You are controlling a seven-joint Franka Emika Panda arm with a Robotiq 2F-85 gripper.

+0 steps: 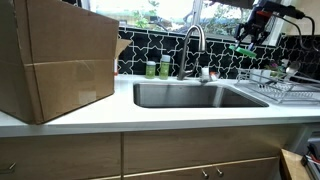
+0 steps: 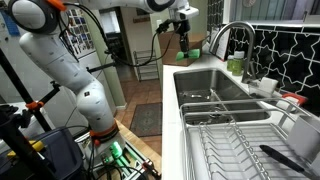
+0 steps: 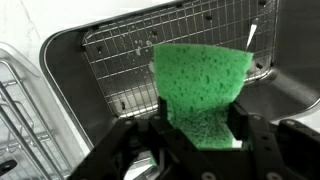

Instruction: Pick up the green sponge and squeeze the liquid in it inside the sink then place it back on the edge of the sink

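A white surface (image 1: 100, 112) runs under a window and a black tiled wall with pale joints, and the steel sink (image 1: 150, 96) is set into it. The sponge (image 3: 200, 80), bright green and porous, hangs in the air above the sink, pinched between two dark fingers (image 3: 246, 128) that press on its lower part from both sides in the wrist view. Its free part spreads wide beyond them. Below it a wire grid (image 3: 120, 55) lies on the sink floor. In both exterior views the sponge is a small green patch under the end of the white arm (image 2: 60, 60), up near the height of the faucet's arch. The curved chrome faucet (image 1: 192, 42) stands behind the basin, with two small green bottles (image 1: 157, 68) just beside its base. A wire dish rack (image 2: 235, 140) sits on the surface next to the sink. A big cardboard box (image 1: 55, 60) stands at the other end of the surface, well apart from the sponge.
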